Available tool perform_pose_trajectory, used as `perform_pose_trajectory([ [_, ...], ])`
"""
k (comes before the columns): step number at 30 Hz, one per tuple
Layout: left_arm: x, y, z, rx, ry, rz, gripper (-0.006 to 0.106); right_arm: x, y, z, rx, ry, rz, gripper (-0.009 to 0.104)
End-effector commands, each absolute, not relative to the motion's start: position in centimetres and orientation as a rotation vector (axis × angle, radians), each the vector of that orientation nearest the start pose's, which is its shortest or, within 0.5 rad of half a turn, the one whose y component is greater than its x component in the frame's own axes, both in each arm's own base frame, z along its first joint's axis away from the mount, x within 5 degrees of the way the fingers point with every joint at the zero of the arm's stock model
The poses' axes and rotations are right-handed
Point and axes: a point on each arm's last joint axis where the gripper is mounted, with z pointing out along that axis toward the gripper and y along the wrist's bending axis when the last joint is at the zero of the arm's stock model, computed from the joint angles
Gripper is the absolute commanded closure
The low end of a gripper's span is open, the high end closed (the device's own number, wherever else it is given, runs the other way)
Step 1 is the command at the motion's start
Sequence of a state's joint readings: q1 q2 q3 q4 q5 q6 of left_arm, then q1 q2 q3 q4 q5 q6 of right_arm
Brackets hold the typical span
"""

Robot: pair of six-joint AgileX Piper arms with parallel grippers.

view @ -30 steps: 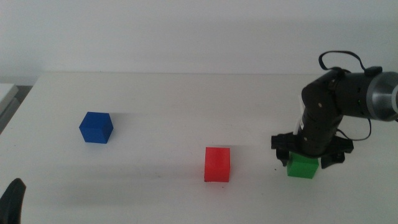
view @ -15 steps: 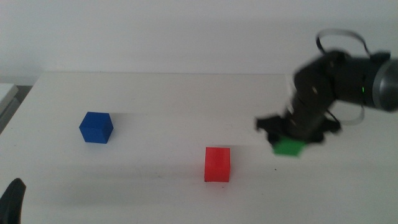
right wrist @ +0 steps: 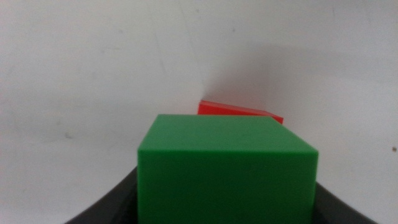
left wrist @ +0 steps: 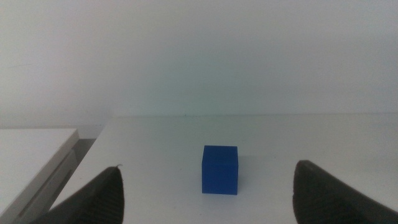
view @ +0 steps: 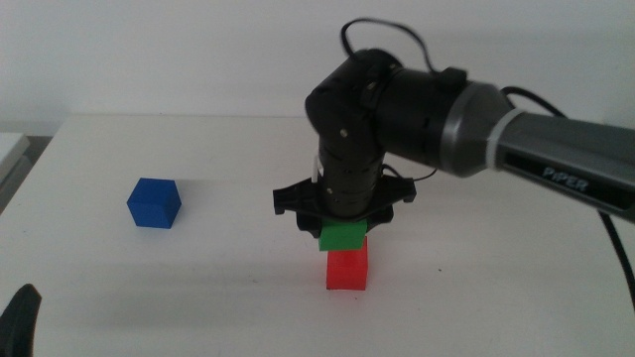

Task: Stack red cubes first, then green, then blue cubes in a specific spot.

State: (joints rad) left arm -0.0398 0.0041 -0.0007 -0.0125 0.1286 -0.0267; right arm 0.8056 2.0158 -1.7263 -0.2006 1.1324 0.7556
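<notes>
The red cube stands on the white table near the front centre. Directly over it is the green cube, with my right gripper shut on it. I cannot tell whether green touches red. In the right wrist view the green cube fills the space between the jaws of the right gripper, and an edge of the red cube shows beyond it. The blue cube sits alone at the left. My left gripper stands open, facing the blue cube from a distance. The specific spot's marks are hidden.
The right arm reaches across from the right, over the table's middle. A tip of the left gripper shows at the bottom left corner. The table's left edge runs close to the blue cube, with a pale surface beside it.
My right gripper lifted the green cube off the table at the right and carried it left, to just above the red cube. Blue cube, red cube and left gripper have not moved.
</notes>
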Motion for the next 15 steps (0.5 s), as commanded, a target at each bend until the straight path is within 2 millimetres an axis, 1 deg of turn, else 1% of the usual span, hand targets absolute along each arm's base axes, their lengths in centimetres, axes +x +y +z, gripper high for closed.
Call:
perform_pose_trajectory([
  [1, 5.6, -0.2, 20.3, -0.002, 1.599, -0.062, 0.01, 31.1, 29.6, 24.7, -0.112, 2.819, 0.005, 0.094],
  [7, 5.6, -0.2, 20.3, -0.002, 1.599, -0.062, 0.01, 31.3, 29.6, 23.9, -0.053, 2.831, -0.023, 0.094],
  [12, 5.6, -0.2, 20.3, -0.002, 1.599, -0.062, 0.01, 31.3, 29.5, 23.8, -0.013, 2.825, -0.039, 0.094],
  [15, 5.6, -0.2, 20.3, -0.002, 1.599, -0.062, 0.01, 31.3, 29.3, 23.6, 0.01, 2.835, -0.081, 0.094],
])
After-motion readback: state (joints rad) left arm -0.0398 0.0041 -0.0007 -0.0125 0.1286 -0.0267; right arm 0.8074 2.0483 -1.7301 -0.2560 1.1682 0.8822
